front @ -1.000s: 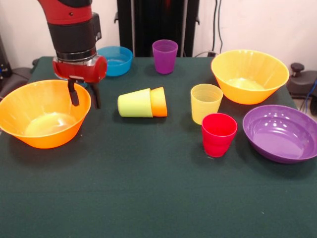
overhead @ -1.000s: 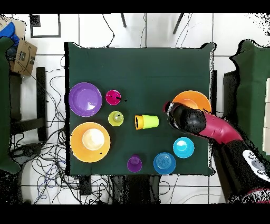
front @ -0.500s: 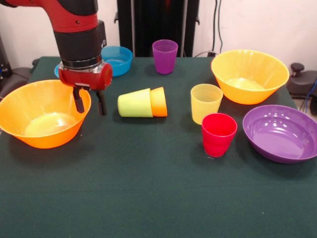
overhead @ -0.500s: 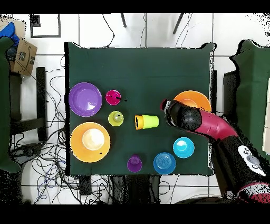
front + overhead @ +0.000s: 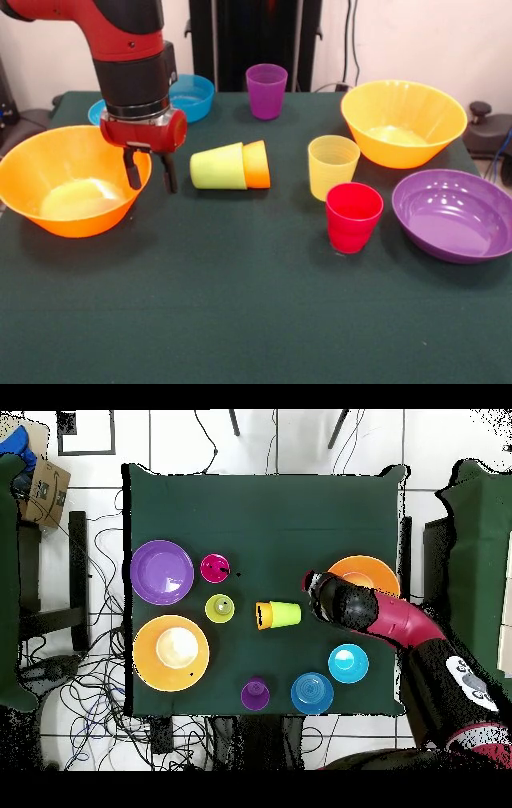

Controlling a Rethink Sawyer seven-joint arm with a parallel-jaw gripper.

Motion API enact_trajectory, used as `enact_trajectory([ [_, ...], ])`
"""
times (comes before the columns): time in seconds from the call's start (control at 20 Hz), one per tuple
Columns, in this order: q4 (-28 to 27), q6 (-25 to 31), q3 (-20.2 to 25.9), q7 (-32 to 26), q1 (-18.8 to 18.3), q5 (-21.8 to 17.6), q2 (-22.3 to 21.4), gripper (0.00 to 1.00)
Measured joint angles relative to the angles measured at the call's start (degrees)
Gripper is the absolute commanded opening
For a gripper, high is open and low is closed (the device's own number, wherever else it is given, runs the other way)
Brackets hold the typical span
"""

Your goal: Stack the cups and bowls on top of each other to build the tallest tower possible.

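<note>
From my seat, nearest to the front camera stand the red cup (image 5: 353, 216) and the purple bowl (image 5: 456, 214), at the lower right of the front view. Nothing is stacked upright yet, so I think the tower is not started.

In the middle of the worktop (image 5: 240, 320) lies the lime green cup (image 5: 217, 167). It is on its side, with the orange cup (image 5: 257, 164) tucked into its right end. The pair's long line runs left to right across the front view. The green cup's mouth faces right.

My gripper (image 5: 149, 170) hangs just left of the green cup. Its fingers (image 5: 131, 170) are apart, point down and hold nothing. They sit at the rim of the big orange bowl (image 5: 68, 194) on the left. So the lying cups are to the right of the fingers, near but not touching.

Farther back stand the yellow cup (image 5: 333, 166), the yellow bowl (image 5: 403, 122), the purple cup (image 5: 266, 90) and a blue bowl (image 5: 190, 96).
</note>
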Motion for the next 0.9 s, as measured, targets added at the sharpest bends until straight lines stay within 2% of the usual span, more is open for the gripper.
enact_trajectory([
  [0.9,-0.1,-1.7,-0.3,0.0,0.4,0.0,-0.1,1.0],
])
